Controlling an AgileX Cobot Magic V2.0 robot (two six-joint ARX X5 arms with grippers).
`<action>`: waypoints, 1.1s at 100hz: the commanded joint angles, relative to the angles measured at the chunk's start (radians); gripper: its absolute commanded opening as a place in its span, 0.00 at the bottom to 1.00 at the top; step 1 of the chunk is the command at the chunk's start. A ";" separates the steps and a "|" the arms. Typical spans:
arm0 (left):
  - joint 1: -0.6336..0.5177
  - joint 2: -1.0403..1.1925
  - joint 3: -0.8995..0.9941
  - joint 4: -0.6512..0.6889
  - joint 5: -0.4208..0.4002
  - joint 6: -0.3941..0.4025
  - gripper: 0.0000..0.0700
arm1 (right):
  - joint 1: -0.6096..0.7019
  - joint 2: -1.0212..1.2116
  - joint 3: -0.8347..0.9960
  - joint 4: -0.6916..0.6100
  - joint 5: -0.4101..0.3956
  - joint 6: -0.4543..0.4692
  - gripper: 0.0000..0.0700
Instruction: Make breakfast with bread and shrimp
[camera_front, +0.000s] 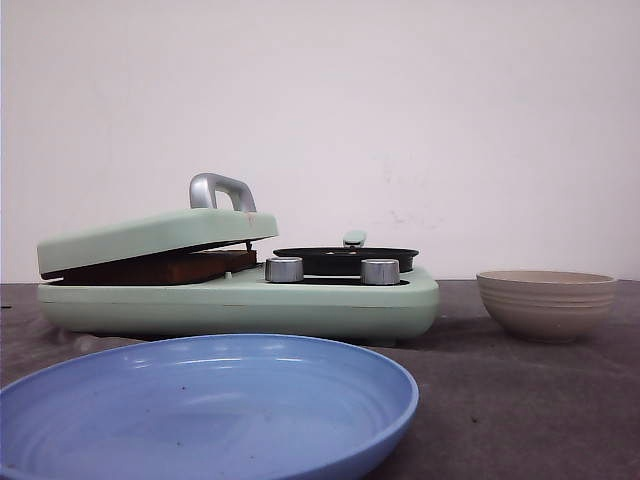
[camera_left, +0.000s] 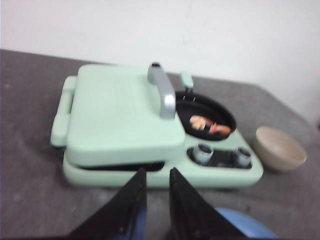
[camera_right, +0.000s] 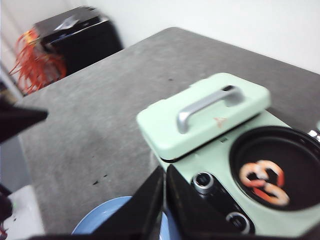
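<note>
We see the breakfast maker (camera_front: 240, 295) standing in the middle of the table (camera_front: 520, 400), with the plate (camera_front: 205, 410) in front of it and the bowl (camera_front: 546, 303) apart to its right. On the maker's left half the hinged lid (camera_front: 155, 238) lies lowered, slightly ajar, a handle (camera_front: 220, 190) on top. On the right half sits the round pan (camera_left: 205, 116), with the shrimp (camera_left: 210, 124) lying in it. Two knobs (camera_front: 283, 269) stand in front of the pan. Off the table's far left side stand a box (camera_right: 75, 35) and cables (camera_right: 35, 65).
</note>
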 joint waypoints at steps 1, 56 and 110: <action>-0.003 0.004 0.000 0.082 -0.007 -0.053 0.00 | 0.029 0.006 -0.009 0.026 0.001 -0.042 0.00; -0.008 -0.071 -0.110 0.098 -0.019 -0.061 0.00 | 0.181 -0.154 -0.520 0.464 0.109 0.009 0.00; -0.021 -0.123 -0.230 0.099 -0.044 -0.062 0.00 | 0.180 -0.219 -0.888 0.729 0.156 0.064 0.00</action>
